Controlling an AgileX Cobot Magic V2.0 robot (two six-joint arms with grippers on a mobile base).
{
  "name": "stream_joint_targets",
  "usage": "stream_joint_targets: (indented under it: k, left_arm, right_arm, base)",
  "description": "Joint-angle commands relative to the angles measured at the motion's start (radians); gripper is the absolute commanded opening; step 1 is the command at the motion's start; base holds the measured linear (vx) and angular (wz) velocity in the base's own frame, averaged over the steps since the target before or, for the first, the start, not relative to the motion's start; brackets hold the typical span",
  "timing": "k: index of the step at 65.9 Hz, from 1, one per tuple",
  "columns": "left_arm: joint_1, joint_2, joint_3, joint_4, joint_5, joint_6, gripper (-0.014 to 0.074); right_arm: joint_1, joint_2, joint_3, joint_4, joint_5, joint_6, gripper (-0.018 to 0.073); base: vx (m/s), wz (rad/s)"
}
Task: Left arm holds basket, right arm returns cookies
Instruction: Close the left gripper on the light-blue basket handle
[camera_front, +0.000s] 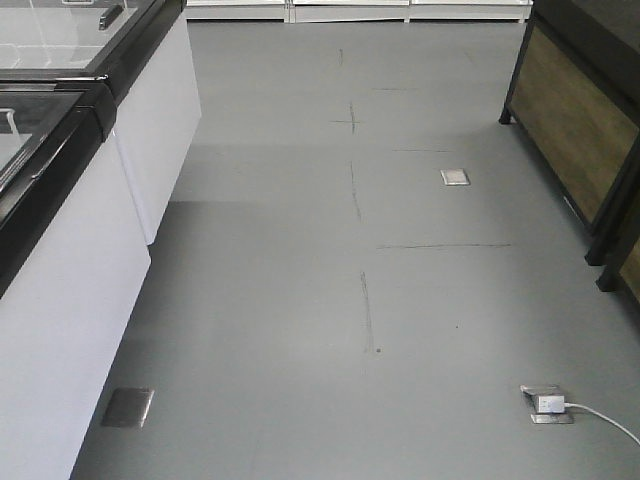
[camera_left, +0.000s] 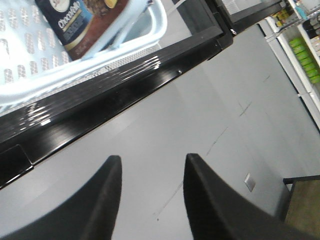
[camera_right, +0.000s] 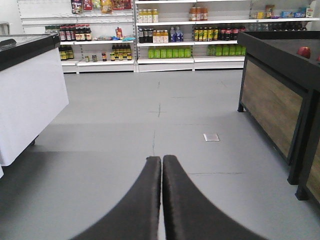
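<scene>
In the left wrist view the light blue basket (camera_left: 135, 42) sits on top of the black-rimmed freezer at the upper left. The navy ChocoTello cookies box (camera_left: 85, 22) lies inside it. My left gripper (camera_left: 152, 160) hangs open over the grey floor, below and apart from the basket, with nothing between its fingers. In the right wrist view my right gripper (camera_right: 162, 160) is shut and empty, pointing down the aisle toward the far shelves. Neither arm shows in the front view.
White chest freezers with black rims (camera_front: 90, 110) line the left of the aisle. A black-and-wood display stand (camera_front: 580, 120) is on the right. Floor plates (camera_front: 455, 177) and a socket with a white cable (camera_front: 550, 403) lie on the floor. Drink shelves (camera_right: 170, 37) close the far end.
</scene>
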Motion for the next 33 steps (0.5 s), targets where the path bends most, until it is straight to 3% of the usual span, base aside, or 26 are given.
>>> stream_joint_targets:
  k: [1, 9, 18, 26, 33]
  left_arm:
    - [0.084, 0.041, -0.073, -0.127, -0.001, 0.112, 0.0279]
    - [0.186, 0.109, -0.12, -0.299, 0.035, 0.253, 0.0279]
    - [0.277, 0.169, -0.15, -0.432, 0.04, 0.386, 0.0279]
    - [0.344, 0.209, -0.153, -0.51, 0.035, 0.401, 0.0317]
    - [0.383, 0.238, -0.153, -0.578, 0.039, 0.423, 0.0402]
  right_arm:
    - [0.0, -0.01, -0.001, -0.004, -0.078, -0.001, -0.0008]
    - [0.0, -0.01, -0.001, -0.004, -0.078, -0.001, -0.0008]
    - [0.0, -0.01, -0.001, -0.004, -0.078, -0.001, -0.0008]
    - [0.0, -0.01, -0.001, -0.004, -0.078, -0.001, -0.0008]
    - [0.0, -0.01, -0.001, -0.004, -0.078, -0.001, -0.0008]
  base:
    - [0.0, 0.0]
    - [0.0, 0.0]
    - [0.0, 0.0]
    - [0.0, 0.0]
    - [0.0, 0.0]
